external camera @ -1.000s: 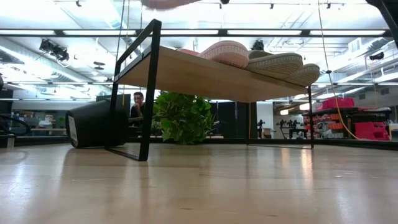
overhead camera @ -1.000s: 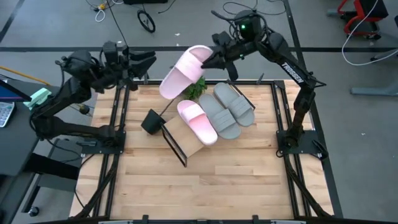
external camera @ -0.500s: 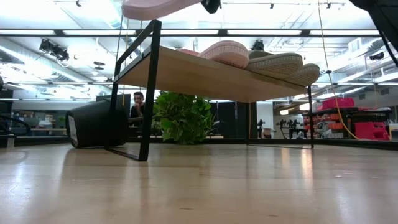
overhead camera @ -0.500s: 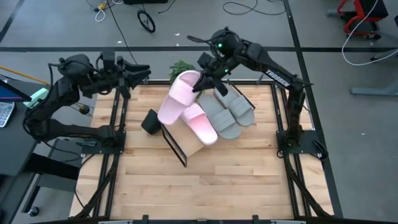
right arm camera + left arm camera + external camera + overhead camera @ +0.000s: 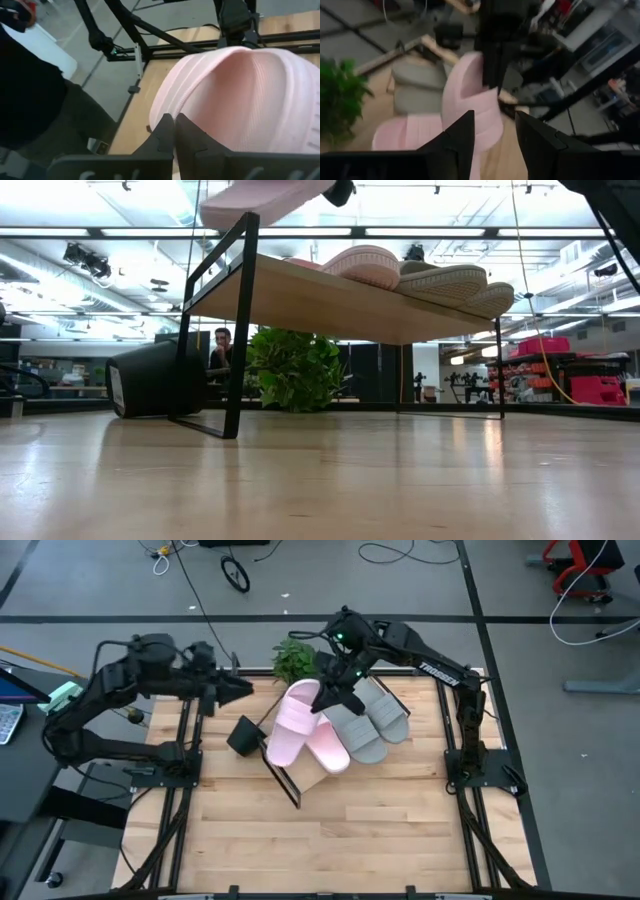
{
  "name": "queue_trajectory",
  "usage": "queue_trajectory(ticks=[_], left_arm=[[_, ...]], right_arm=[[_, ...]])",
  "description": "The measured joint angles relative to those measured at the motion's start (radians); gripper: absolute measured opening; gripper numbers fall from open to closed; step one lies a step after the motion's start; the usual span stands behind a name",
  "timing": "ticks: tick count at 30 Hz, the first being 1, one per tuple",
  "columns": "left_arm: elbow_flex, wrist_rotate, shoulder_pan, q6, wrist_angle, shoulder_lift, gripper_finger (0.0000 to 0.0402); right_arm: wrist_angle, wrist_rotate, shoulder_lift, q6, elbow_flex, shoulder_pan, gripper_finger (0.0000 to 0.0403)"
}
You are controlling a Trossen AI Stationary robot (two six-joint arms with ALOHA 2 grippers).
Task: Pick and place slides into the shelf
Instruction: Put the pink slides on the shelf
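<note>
My right gripper [image 5: 326, 703] is shut on a pale pink slide [image 5: 290, 722], which hangs over the left end of the slanted wooden shelf [image 5: 312, 778]. In the low view this slide [image 5: 262, 194] is above the shelf's board [image 5: 330, 300], clear of it. A second pink slide [image 5: 328, 746] and two grey slides [image 5: 357, 732] [image 5: 382, 710] lie side by side on the shelf. My left gripper [image 5: 238, 691] stands open left of the shelf and holds nothing. Its wrist view looks past its fingers [image 5: 495, 137] at the held slide [image 5: 470, 105]. My right gripper pinches the slide's ribbed strap by its edge [image 5: 170, 112] between its two shut fingers [image 5: 186, 132]. It comes slanting down from the table's far right. The slide hangs lifted clear above the shelf, its free end [image 5: 281, 754] toward the near side.
A green plant [image 5: 294, 659] stands at the table's far edge behind the shelf. A black object [image 5: 243, 734] lies by the shelf's left end. The shelf's black frame [image 5: 240, 320] rises at the left. A person [image 5: 222, 345] sits in the room beyond. Bare tabletop [image 5: 330, 840] lies near.
My right gripper has carried the pink slide from beyond the table's far edge toward the near side and down, over the shelf's left end. The slide has turned to point more toward the near side. My left gripper has tipped downward and sunk, still open.
</note>
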Motion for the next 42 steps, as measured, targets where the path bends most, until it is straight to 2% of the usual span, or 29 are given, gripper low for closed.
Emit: queue_trajectory(ticks=[6,11,14,28,37,42], left_arm=[[0.000,0.020,0.023,0.043,-0.083,0.084,0.0166],[-0.001,0.168,0.068,0.044,-0.049,0.154,0.0180],[-0.001,0.221,0.079,0.043,-0.023,0.183,0.0187],[0.000,0.196,0.113,-0.050,0.012,0.181,0.0189],[0.000,0.198,0.112,-0.094,0.079,0.185,0.0207],[0.000,0.198,0.112,-0.093,0.098,0.195,0.0213]], right_arm=[[-0.009,0.005,0.000,-0.022,0.000,0.029,0.0002],[-0.055,-0.001,0.000,-0.080,0.000,0.037,0.0002],[-0.009,-0.003,0.000,-0.090,0.000,0.033,0.0001],[0.025,-0.019,-0.004,-0.245,0.002,0.020,0.0001],[-0.004,0.113,-0.004,-0.302,0.002,0.047,0.0000],[0.002,0.123,-0.003,-0.305,0.002,0.048,0.0000]])
